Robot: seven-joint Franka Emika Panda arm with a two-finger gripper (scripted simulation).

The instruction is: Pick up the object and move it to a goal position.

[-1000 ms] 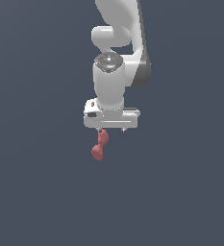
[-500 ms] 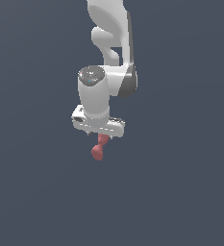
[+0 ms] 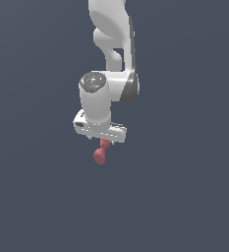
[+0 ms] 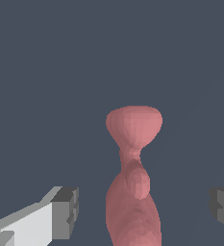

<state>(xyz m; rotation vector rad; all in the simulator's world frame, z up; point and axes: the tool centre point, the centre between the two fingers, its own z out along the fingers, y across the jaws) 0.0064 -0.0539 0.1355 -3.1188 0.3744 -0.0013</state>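
Shifted sideways — arm [image 3: 108, 93], object [image 3: 101, 152] standing, wrist view shows jaws apart

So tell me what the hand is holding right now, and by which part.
Nothing is gripped. In the wrist view the hand is open, with a gap between each finger and the red blob standing between them.

Plain dark slate-blue ground [image 3: 32, 206] throughout both views, supporting surface indistinguishable from background.
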